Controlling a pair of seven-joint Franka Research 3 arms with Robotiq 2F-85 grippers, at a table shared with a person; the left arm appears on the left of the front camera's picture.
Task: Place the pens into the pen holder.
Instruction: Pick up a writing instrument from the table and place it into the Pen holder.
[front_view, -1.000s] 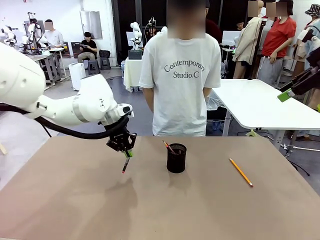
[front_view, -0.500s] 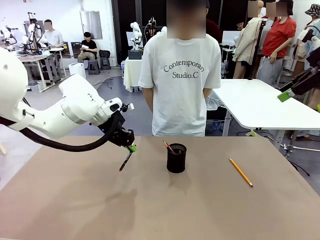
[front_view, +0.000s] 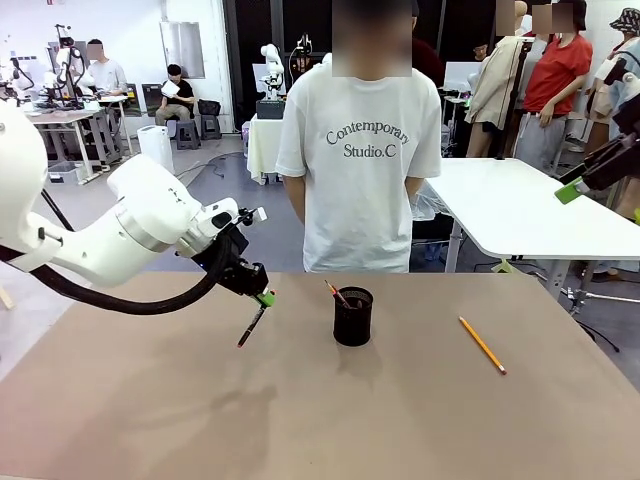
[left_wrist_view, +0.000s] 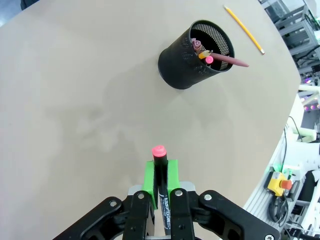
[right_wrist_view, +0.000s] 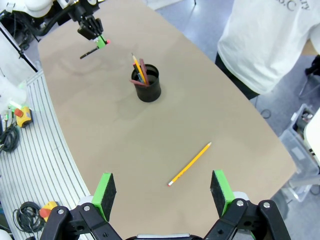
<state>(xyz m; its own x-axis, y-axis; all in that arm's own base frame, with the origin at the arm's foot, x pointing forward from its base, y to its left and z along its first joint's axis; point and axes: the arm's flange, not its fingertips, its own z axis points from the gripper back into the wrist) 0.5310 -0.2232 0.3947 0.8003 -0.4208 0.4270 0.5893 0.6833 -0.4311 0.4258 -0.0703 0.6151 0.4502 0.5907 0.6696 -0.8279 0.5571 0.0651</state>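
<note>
My left gripper (front_view: 262, 298) hovers above the table, left of the pen holder (front_view: 353, 316), and is shut on a dark pen with red ends (front_view: 250, 327) that slants down to the left. In the left wrist view the pen's red cap (left_wrist_view: 159, 150) sticks out past the green pads (left_wrist_view: 172, 172), and the black mesh pen holder (left_wrist_view: 185, 67) lies ahead with a brownish-red pen (left_wrist_view: 232, 61) inside. A yellow pencil (front_view: 482, 345) lies flat on the table, right of the holder. My right gripper (right_wrist_view: 163, 187) is open, high above that pencil (right_wrist_view: 190, 163).
A person in a white T-shirt (front_view: 360, 170) stands at the far edge, behind the holder, hands out of sight. A white table (front_view: 520, 210) stands beyond the right corner. The brown tabletop (front_view: 300, 420) is bare in front.
The left arm has drawn back a little to the left and turned its wrist, so the held pen now slants instead of hanging nearly straight down. The right gripper has not moved.
</note>
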